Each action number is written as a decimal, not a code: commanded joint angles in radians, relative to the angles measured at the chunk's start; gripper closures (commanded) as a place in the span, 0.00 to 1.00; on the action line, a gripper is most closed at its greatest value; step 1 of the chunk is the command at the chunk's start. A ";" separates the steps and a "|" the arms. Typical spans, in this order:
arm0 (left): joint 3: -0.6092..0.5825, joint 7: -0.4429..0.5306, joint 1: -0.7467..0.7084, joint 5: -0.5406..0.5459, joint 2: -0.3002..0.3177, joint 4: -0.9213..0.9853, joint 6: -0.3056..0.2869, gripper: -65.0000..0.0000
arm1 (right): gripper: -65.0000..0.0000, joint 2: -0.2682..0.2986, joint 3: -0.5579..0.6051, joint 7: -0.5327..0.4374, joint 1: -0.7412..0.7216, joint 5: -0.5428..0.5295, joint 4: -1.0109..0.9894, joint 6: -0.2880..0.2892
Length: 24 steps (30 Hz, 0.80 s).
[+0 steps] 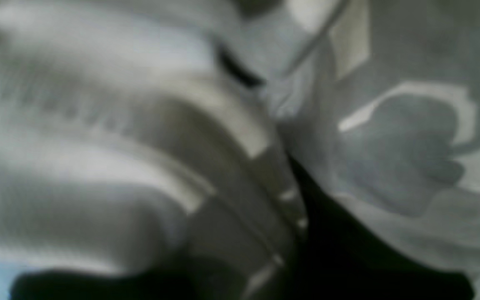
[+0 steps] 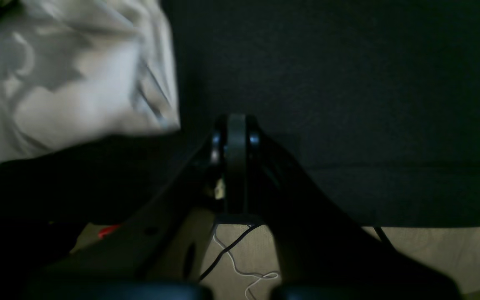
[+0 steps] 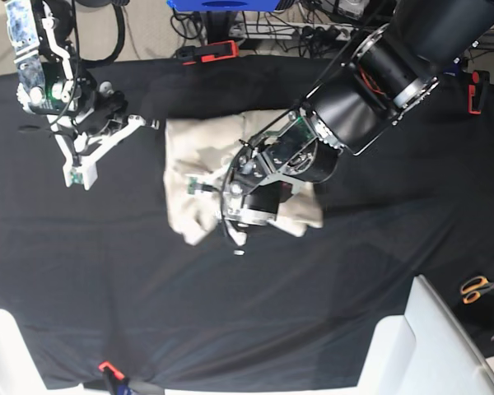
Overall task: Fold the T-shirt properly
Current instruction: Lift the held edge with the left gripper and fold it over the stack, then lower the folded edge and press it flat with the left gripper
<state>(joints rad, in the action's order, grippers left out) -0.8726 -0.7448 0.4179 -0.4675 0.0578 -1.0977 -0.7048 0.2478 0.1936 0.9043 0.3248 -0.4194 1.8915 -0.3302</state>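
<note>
The shirt lies bunched near the table centre. The left hand is nearly pressed together low on it, prob. pinching cloth; the grip is blurred. The right hand is pressed together, empty, well apart. Risk: cloth slips or drags w/ the pull, spoiling the fold. Black cloth cover; scissors at the edge, cables behind.

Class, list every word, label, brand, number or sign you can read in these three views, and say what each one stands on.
None can be read.
T-shirt: no legible print in any view; the left wrist view is blurred.
Black table cloth: plain, no text.
Right gripper: a small pale tag beside it, too small to read.
</note>
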 commanded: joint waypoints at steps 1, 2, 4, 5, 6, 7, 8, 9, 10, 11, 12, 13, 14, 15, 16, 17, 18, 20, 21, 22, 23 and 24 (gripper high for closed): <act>0.003 0.005 0.026 -0.006 -0.023 -0.012 0.007 1.00 | 1.00 0.006 -0.004 -0.014 -0.006 -0.002 0.018 0.001; 0.003 0.003 0.026 -0.007 -0.031 -0.009 0.007 1.00 | 1.00 0.006 -0.004 -0.014 -0.006 -0.002 0.018 0.001; 0.005 0.003 0.026 -0.007 -0.036 -0.009 0.007 1.00 | 1.00 0.006 -0.004 -0.014 -0.006 -0.002 0.018 0.001; 0.005 0.003 0.026 -0.007 -0.037 -0.009 0.007 1.00 | 1.00 0.006 -0.004 -0.014 -0.006 -0.002 0.018 0.001; 0.005 0.003 0.026 -0.007 -0.039 -0.009 0.007 1.00 | 1.00 0.006 -0.004 -0.014 -0.006 -0.002 0.018 0.001; 0.005 0.003 0.028 -0.007 -0.042 -0.009 0.007 1.00 | 1.00 0.006 -0.004 -0.014 -0.006 -0.002 0.018 0.001; 0.006 0.003 0.028 -0.007 -0.042 -0.009 0.007 1.00 | 1.00 0.006 -0.004 -0.014 -0.006 -0.002 0.018 0.001; 0.006 0.003 0.028 -0.007 -0.042 -0.009 0.007 1.00 | 1.00 0.006 -0.004 -0.014 -0.006 -0.002 0.018 0.001; 0.006 0.005 0.028 -0.007 -0.042 -0.009 0.007 1.00 | 1.00 0.006 -0.004 -0.014 -0.006 -0.002 0.018 0.001; 0.006 0.005 0.028 -0.007 -0.042 -0.009 0.007 1.00 | 1.00 0.006 -0.004 -0.014 -0.006 -0.002 0.018 0.001; 0.006 0.005 0.028 -0.007 -0.042 -0.009 0.007 1.00 | 1.00 0.006 -0.004 -0.014 -0.006 -0.002 0.018 0.001; 0.006 0.001 0.028 -0.007 -0.042 -0.009 0.007 1.00 | 1.00 0.006 -0.004 -0.014 -0.006 -0.002 0.018 0.001; 0.006 0.000 0.029 -0.007 -0.042 -0.009 0.007 1.00 | 1.00 0.006 -0.004 -0.014 -0.006 -0.002 0.018 0.001; 0.006 0.000 0.029 -0.007 -0.040 -0.009 0.007 1.00 | 1.00 0.006 -0.004 -0.014 -0.006 -0.002 0.018 0.001; 0.006 0.000 0.029 -0.007 -0.040 -0.009 0.007 1.00 | 1.00 0.006 -0.004 -0.014 -0.006 -0.002 0.018 0.001; 0.006 0.000 0.034 -0.007 -0.039 -0.009 0.007 1.00 | 1.00 0.006 -0.004 -0.014 -0.006 -0.002 0.018 0.001; 0.005 0.000 0.040 -0.004 -0.039 -0.008 0.007 1.00 | 1.00 0.006 -0.004 -0.014 -0.006 -0.002 0.018 0.001; 0.003 0.000 0.048 -0.004 -0.037 -0.008 0.007 1.00 | 1.00 0.006 -0.004 -0.014 -0.006 -0.002 0.018 0.001; 0.003 0.000 0.048 -0.006 -0.037 -0.003 0.007 1.00 | 1.00 0.006 -0.004 -0.014 -0.006 -0.002 0.018 0.001; 0.003 0.000 0.049 -0.007 -0.037 0.008 0.007 1.00 | 1.00 0.006 -0.004 -0.014 -0.006 -0.002 0.018 0.001; 0.003 0.000 0.051 -0.007 -0.037 0.018 0.007 1.00 | 1.00 0.006 -0.004 -0.014 -0.006 -0.002 0.018 0.001; 0.005 0.000 0.051 -0.007 -0.037 0.029 0.007 1.00 | 1.00 0.006 -0.004 -0.014 -0.006 -0.002 0.018 0.001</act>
<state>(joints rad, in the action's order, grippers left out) -0.8722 -0.7441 0.4458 -0.4641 0.0269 -1.0573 -0.7063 0.2485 0.1936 0.9043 0.3252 -0.4194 1.8915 -0.3302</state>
